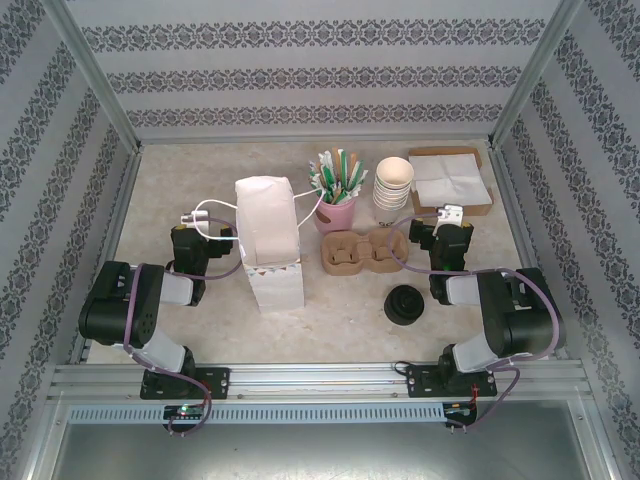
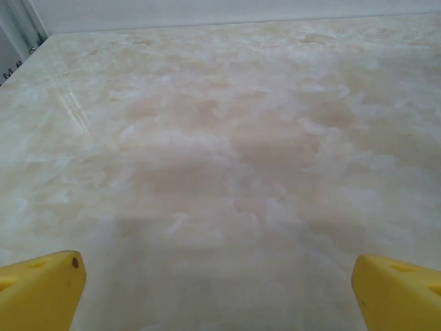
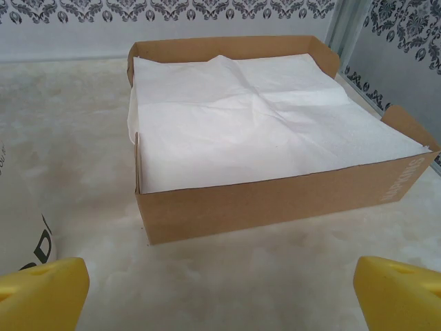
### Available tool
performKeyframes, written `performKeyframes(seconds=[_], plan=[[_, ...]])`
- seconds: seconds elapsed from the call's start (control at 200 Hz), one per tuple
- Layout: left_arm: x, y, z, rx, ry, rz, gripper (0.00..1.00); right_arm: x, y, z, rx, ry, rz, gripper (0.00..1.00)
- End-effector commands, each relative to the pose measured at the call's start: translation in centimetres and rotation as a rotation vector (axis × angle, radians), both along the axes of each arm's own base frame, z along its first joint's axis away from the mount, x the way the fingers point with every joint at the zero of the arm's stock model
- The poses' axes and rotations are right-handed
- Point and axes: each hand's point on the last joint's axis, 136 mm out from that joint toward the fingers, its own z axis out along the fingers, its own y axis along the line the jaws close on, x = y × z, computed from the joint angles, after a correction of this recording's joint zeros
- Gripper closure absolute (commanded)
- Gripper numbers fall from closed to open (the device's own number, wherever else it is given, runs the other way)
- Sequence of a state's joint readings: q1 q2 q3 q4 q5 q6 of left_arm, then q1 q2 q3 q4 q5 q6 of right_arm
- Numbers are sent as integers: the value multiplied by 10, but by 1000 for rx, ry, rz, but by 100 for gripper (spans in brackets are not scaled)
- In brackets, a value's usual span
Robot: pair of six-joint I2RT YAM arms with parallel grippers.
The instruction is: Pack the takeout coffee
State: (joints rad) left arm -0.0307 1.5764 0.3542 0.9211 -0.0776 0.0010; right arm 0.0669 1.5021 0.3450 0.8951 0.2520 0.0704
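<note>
Both grippers gape empty; the takeout coffee stands on the table on the near side of the cup carrier, a little to its right.

From above only its round black lid shows, so the cup wall beneath cannot be made out. I judge it light, thin-walled and easily dented, with a slick plastic lid that could pop off under a hard squeeze. The better hold is across the wall just under the lid rim, kept upright, never by the lid itself. The right gripper is right of the carrier, jaws spread wide, facing the napkin box. The left gripper is well left of the carrier, jaws equally wide over bare table. The white paper bag stands just left of the carrier.
</note>
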Motion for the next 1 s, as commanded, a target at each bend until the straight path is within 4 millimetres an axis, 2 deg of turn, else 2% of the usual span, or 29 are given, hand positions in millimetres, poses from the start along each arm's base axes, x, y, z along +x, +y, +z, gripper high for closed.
performKeyframes(seconds=[0.0, 0.869, 0.994], plan=[[9, -1, 12, 4, -50, -18, 0, 8, -2, 13, -8, -45, 4, 2], [10, 1, 12, -5, -47, -9, 0, 8, -3, 13, -7, -47, 3, 2], [3, 0, 25, -6, -92, -12, 0, 7, 3, 21, -15, -50, 36, 2]])
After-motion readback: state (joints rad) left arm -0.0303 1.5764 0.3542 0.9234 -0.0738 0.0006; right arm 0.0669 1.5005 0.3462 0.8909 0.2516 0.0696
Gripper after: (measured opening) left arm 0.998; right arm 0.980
